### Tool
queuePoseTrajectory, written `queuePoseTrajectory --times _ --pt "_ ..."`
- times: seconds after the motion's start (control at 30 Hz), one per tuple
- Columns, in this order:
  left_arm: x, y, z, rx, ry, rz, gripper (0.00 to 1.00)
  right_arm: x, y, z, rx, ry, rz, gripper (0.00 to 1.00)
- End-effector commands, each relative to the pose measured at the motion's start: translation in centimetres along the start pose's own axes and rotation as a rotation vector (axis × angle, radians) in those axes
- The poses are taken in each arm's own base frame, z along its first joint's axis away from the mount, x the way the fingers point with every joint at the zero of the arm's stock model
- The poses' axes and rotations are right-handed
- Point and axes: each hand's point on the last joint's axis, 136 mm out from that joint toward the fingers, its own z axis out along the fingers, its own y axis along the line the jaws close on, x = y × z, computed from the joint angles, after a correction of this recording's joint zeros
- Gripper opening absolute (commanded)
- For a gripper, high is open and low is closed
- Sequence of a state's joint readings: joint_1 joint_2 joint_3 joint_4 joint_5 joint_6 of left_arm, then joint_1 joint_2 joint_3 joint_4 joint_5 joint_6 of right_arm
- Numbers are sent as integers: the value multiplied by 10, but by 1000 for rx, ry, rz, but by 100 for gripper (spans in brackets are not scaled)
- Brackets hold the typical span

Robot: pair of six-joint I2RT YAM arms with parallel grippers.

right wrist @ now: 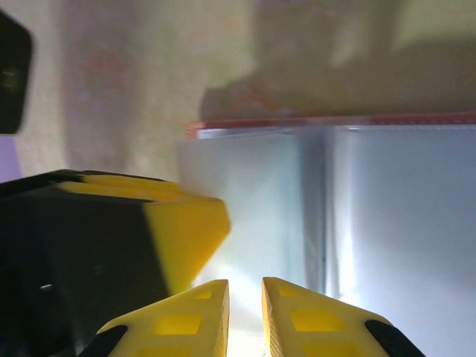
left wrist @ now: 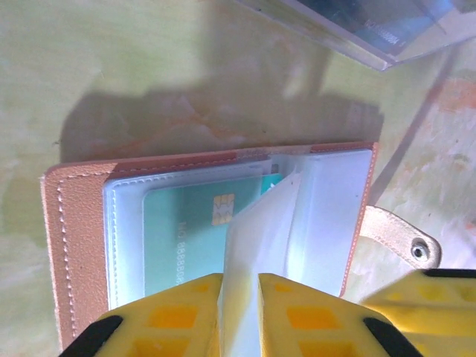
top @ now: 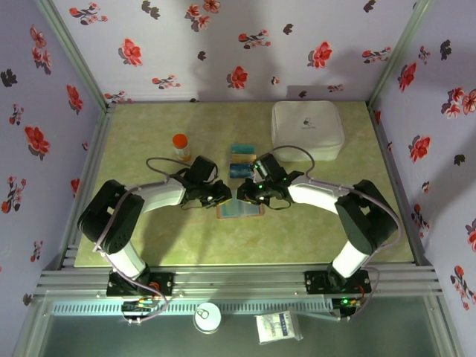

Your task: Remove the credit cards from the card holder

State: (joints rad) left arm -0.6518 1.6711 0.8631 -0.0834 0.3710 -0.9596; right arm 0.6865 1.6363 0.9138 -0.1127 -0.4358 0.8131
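Looking at the card holder [left wrist: 74, 245], we find it open near the middle of the bench [top: 149, 245]. A teal chip card [left wrist: 186, 230] sits in its clear pocket, digits too blurred to read. The left gripper [left wrist: 239, 281] has its jaws pinched on a clear sleeve [left wrist: 260, 230]. The right gripper [right wrist: 245, 282] has its jaws nearly together; whether they grip, we cannot tell. Two more cards [top: 239, 169] lie just behind, toward the far edge.

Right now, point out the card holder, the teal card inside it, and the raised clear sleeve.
card holder [left wrist: 74, 245]: left wrist view, tan stitched rim.
teal card [left wrist: 182, 238]: left wrist view, middle of its face.
clear sleeve [left wrist: 256, 238]: left wrist view, middle of raised flap.
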Motion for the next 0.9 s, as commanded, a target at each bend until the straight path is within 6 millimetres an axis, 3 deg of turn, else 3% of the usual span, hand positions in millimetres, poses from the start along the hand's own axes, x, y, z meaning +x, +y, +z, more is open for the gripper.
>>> queuePoseTrajectory --times 0.0,0.2,0.6,0.87 --pt "-1 -24 -12 38 -6 45 18 -4 -9 -17 45 -42 11 19" --pt "-2 -34 -7 39 3 67 18 -7 -18 -35 63 -76 26 19" --pt "1 -61 25 54 61 110 18 -4 -34 -66 109 -126 33 20" --pt "4 -80 40 67 101 148 23 -4 -40 -76 117 -143 38 21"
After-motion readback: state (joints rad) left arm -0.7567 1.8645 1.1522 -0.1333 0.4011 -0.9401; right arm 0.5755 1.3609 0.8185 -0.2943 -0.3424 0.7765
